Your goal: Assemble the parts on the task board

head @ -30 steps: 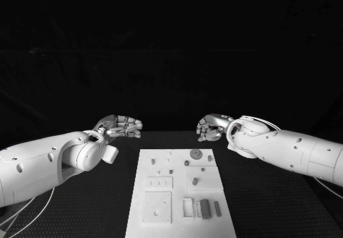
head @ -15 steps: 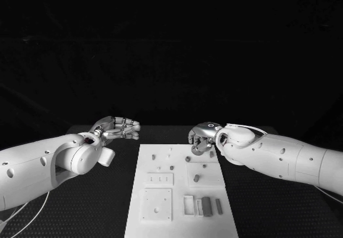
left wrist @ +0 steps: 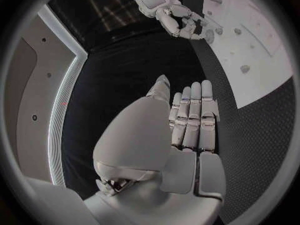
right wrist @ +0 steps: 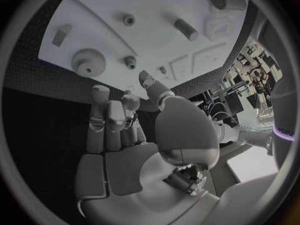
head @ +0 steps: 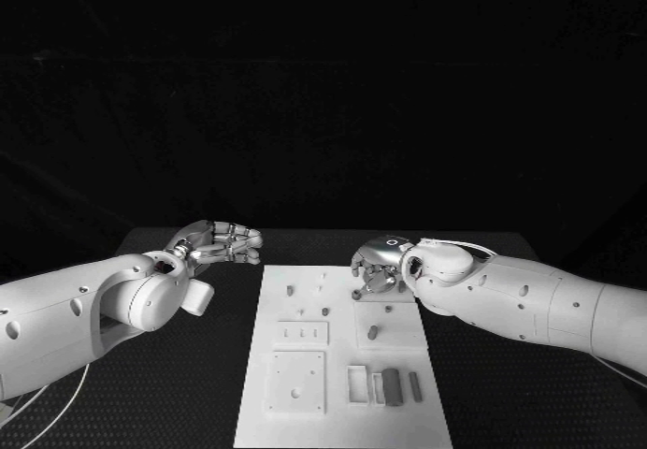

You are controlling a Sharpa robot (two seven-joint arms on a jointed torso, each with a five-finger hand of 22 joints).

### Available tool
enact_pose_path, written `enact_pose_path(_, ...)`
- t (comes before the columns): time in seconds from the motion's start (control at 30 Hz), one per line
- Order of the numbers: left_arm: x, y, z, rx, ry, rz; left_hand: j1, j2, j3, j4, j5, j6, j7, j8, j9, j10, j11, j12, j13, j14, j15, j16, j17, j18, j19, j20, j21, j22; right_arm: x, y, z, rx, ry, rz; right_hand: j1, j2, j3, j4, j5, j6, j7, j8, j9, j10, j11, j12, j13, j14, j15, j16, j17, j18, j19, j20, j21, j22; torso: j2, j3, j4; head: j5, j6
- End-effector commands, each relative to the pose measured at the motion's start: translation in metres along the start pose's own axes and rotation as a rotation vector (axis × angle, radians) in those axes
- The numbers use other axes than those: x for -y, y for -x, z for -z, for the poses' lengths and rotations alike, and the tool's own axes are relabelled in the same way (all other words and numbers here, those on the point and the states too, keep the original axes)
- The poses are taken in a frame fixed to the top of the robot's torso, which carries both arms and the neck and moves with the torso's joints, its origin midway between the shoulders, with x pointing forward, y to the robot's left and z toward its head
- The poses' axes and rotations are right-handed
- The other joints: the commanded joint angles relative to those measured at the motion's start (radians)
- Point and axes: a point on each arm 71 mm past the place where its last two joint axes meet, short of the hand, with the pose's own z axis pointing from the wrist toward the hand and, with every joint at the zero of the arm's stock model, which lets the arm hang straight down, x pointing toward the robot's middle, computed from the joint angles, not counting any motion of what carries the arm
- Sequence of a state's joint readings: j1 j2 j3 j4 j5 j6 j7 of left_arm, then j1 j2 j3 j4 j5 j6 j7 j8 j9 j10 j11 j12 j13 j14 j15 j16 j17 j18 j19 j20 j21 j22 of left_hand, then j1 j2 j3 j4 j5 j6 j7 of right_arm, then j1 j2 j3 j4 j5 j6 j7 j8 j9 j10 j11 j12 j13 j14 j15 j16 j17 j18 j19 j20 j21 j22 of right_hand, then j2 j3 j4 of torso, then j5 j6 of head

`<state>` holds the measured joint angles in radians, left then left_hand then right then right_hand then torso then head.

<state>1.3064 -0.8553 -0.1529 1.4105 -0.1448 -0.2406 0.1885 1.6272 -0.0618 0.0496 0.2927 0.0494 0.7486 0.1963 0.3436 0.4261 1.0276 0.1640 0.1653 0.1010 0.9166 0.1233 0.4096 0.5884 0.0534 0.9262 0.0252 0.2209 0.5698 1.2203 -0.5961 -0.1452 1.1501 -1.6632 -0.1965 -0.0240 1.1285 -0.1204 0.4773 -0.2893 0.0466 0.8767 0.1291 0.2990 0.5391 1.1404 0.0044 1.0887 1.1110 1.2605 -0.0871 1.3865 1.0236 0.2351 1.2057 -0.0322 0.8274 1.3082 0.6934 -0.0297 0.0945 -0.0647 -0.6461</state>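
The right hand (head: pixel 381 267) hides the far right corner of the task board (head: pixel 304 309), where a round grey toothed gear lies.

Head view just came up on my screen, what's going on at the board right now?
Nothing is held yet. The right robot hand hovers over the far right corner of the white rectangular task board, above the round grey toothed gear lying there, its fingers apart and empty. The left robot hand hangs over the black table beside the board's far left corner, also empty, with its fingers straight and together. Small grey pegs and dark bars lie loose on the board.
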Motion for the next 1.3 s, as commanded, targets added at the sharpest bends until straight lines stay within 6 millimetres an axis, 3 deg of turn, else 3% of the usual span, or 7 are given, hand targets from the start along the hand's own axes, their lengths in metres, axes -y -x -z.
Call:
enact_pose_path(0.03, 0.002, -0.003, -0.001, -0.024, -0.013, 0.001, -0.01, 0.001, -0.006, -0.001, 0.004, 0.009, 0.011, -0.006, -0.001, 0.005, 0.0, -0.005, -0.001, 0.008, -0.001, -0.004, 0.0, 0.0, 0.002, -0.002, -0.005, -0.001, -0.001, -0.003, -0.001, -0.029, 0.002, 0.023, -0.01, 0.003, 0.01, 0.0, 0.002, 0.012, 0.006, -0.007, 0.004, -0.033, 0.019, 0.037, 0.033, 0.021, 0.003, 0.026, 0.032, 0.027, -0.008, -0.005, 0.029, 0.026, 0.012, -0.0024, 0.0037, -0.004, -0.002)
enact_pose_path(0.23, 0.002, -0.004, 0.0, -0.028, -0.012, 0.002, -0.011, 0.001, -0.006, -0.002, 0.004, 0.009, 0.011, -0.007, -0.002, 0.006, 0.0, -0.006, -0.001, 0.008, -0.001, -0.005, 0.001, 0.0, 0.002, -0.002, -0.006, -0.001, -0.001, -0.005, -0.003, -0.033, -0.005, 0.031, -0.015, 0.004, 0.018, 0.001, 0.002, 0.013, 0.007, -0.01, 0.008, -0.029, 0.019, 0.055, 0.046, 0.042, 0.004, 0.048, 0.065, 0.027, -0.008, -0.01, 0.052, 0.025, 0.024, -0.0042, 0.0069, -0.007, 0.0)
enact_pose_path(0.4, 0.003, -0.003, 0.001, -0.03, -0.012, 0.003, -0.013, 0.001, -0.006, -0.001, 0.004, 0.009, 0.011, -0.008, -0.003, 0.006, 0.0, -0.007, -0.002, 0.009, -0.001, -0.007, 0.002, 0.0, 0.002, -0.002, -0.007, -0.001, 0.002, -0.009, -0.004, -0.037, -0.014, 0.029, -0.018, 0.005, 0.02, 0.001, 0.002, 0.012, 0.008, -0.011, 0.008, -0.029, 0.02, 0.056, 0.047, 0.037, 0.004, 0.046, 0.056, 0.027, -0.01, -0.011, 0.055, 0.025, 0.031, -0.0024, 0.0112, -0.008, -0.001)
enact_pose_path(0.77, 0.003, -0.003, 0.001, -0.034, -0.009, 0.003, -0.013, 0.001, -0.005, -0.002, 0.004, 0.011, 0.011, -0.009, -0.005, 0.008, 0.0, -0.01, -0.003, 0.009, -0.001, -0.01, 0.003, 0.0, 0.003, -0.002, -0.008, -0.001, 0.001, -0.013, -0.006, -0.05, -0.009, 0.035, -0.022, 0.011, 0.024, 0.002, 0.002, 0.018, 0.007, -0.009, 0.01, -0.03, 0.02, 0.056, 0.048, 0.036, 0.005, 0.047, 0.056, 0.027, -0.014, -0.011, 0.059, 0.024, 0.043, -0.0029, 0.0175, -0.011, -0.004)
enact_pose_path(1.3, 0.004, -0.002, 0.001, -0.033, -0.009, 0.003, -0.014, 0.0, -0.005, -0.002, 0.004, 0.011, 0.012, -0.011, -0.006, 0.009, 0.0, -0.012, -0.004, 0.009, -0.001, -0.012, 0.005, 0.0, 0.003, -0.002, -0.009, -0.002, 0.002, -0.015, -0.006, -0.065, -0.015, 0.072, -0.025, 0.022, 0.03, 0.001, 0.002, 0.047, -0.003, 0.004, 0.019, -0.028, 0.011, 0.058, 0.049, 0.038, -0.003, 0.051, 0.058, 0.027, -0.017, -0.012, 0.067, 0.024, 0.053, 0.0002, 0.0173, -0.01, -0.004)
